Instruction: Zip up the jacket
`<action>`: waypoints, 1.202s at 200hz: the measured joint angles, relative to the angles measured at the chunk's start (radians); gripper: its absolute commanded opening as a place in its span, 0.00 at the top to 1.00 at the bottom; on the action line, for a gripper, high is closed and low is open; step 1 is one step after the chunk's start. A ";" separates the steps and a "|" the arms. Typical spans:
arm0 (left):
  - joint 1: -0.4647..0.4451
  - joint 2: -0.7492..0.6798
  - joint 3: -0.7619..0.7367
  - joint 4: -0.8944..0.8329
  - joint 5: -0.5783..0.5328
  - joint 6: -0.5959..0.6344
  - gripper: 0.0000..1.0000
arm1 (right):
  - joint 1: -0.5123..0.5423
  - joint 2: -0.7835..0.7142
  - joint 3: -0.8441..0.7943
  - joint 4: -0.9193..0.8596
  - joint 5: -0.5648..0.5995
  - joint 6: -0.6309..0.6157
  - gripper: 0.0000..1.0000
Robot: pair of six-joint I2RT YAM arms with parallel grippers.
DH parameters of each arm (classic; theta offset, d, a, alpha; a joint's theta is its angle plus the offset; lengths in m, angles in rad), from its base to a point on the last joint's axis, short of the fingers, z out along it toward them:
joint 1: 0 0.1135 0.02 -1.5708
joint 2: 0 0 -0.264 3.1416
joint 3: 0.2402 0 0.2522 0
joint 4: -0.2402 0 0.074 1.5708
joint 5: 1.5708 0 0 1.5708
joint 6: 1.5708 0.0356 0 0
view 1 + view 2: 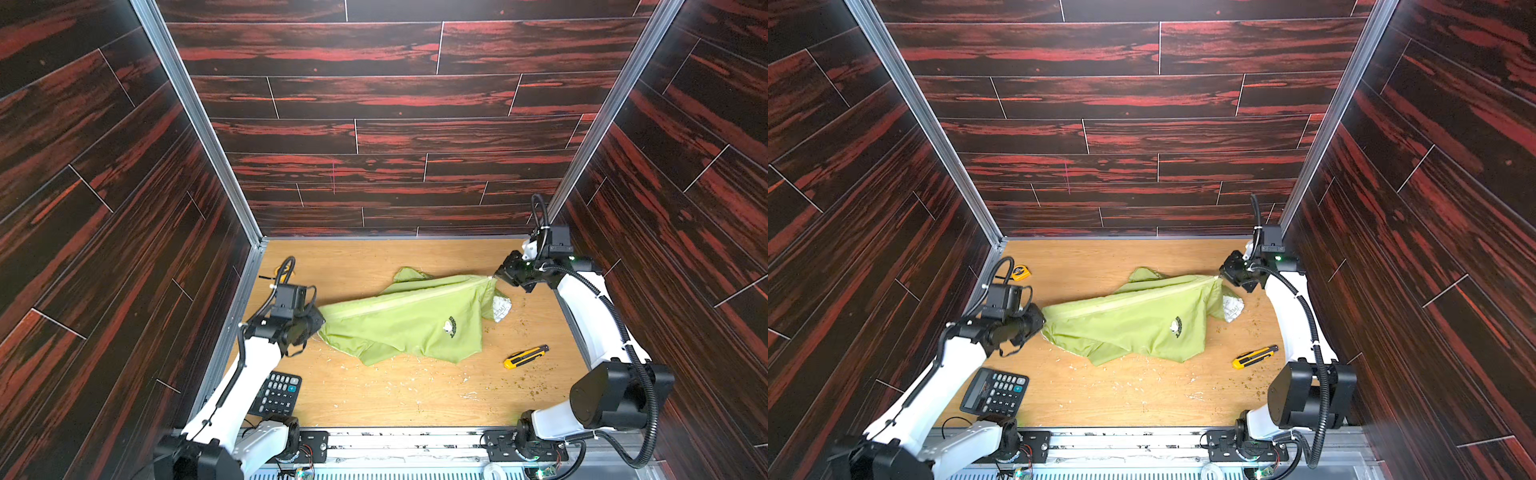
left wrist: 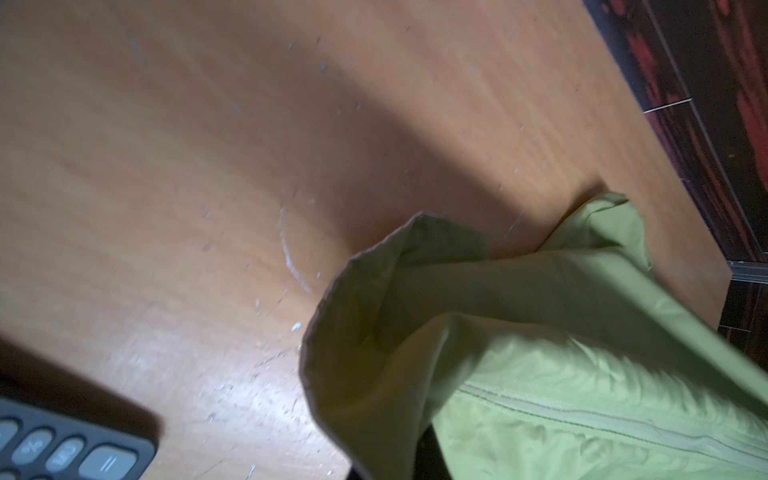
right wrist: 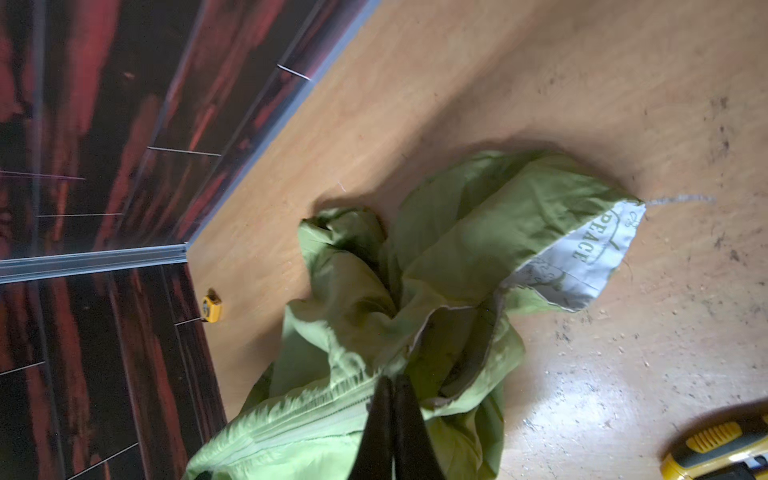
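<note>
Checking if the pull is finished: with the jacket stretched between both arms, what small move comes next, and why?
Probably open the right gripper and let go: the zipper looks closed along the taut jacket, from the end pinched by the left gripper up to the right fingers.

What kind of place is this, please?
Probably a robot test cell: two white-and-black robot arms mounted on a metal rail, and dark red wood-print wall panels enclosing a small light wooden table.

both top views are sharp and lit from above, the dark walls (image 1: 104, 166) stretching wide at the edges. the wrist views are soft and blurred, with white glare on the worktop (image 2: 232, 395) and deep shadow beside the jacket (image 2: 561, 353).
</note>
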 measured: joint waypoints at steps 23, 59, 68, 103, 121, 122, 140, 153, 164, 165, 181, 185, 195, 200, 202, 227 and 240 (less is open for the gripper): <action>0.013 0.168 0.192 0.035 0.022 0.023 1.00 | -0.007 0.099 0.180 0.008 -0.021 0.005 1.00; 0.020 0.525 0.713 0.093 0.111 0.039 1.00 | -0.058 0.355 0.654 0.026 -0.148 0.042 1.00; 0.020 0.615 0.877 0.109 0.140 0.039 1.00 | -0.071 0.415 0.793 0.032 -0.190 0.057 1.00; 0.021 0.853 1.434 0.095 0.233 0.047 1.00 | -0.113 0.525 1.164 0.114 -0.352 0.128 1.00; 0.021 0.856 1.547 0.039 0.270 0.071 1.00 | -0.129 0.502 1.164 0.160 -0.416 0.131 1.00; 0.021 0.855 1.549 0.037 0.270 0.073 1.00 | -0.129 0.498 1.158 0.162 -0.420 0.130 1.00; 0.018 0.755 1.434 0.002 0.293 0.121 1.00 | -0.126 0.398 0.936 0.198 -0.449 0.095 1.00; 0.015 0.613 1.183 0.020 0.294 0.138 1.00 | -0.119 0.297 0.679 0.246 -0.457 0.077 1.00; 0.012 0.484 0.929 0.065 0.286 0.138 1.00 | -0.113 0.211 0.447 0.276 -0.462 0.061 1.00; 0.012 0.475 0.911 0.068 0.284 0.138 1.00 | -0.113 0.206 0.431 0.277 -0.461 0.061 1.00; 0.011 0.295 0.537 0.138 0.249 0.116 1.00 | -0.109 0.104 0.130 0.322 -0.465 0.049 1.00; 0.011 0.265 0.470 0.140 0.240 0.114 1.00 | -0.109 0.080 0.058 0.322 -0.467 0.045 1.00; 0.011 0.182 0.292 0.146 0.222 0.100 1.00 | -0.109 0.028 -0.098 0.330 -0.467 0.034 1.00; 0.011 0.148 0.218 0.145 0.212 0.096 1.00 | -0.109 0.003 -0.173 0.328 -0.468 0.031 1.00; 0.011 0.134 0.188 0.144 0.209 0.093 1.00 | -0.109 -0.005 -0.193 0.328 -0.466 0.026 1.00; 0.012 0.003 -0.051 0.097 0.159 0.083 1.00 | -0.109 -0.089 -0.434 0.267 -0.440 -0.015 1.00; 0.018 -0.027 -0.098 0.074 0.126 0.087 1.00 | -0.109 -0.090 -0.468 0.229 -0.418 -0.038 1.00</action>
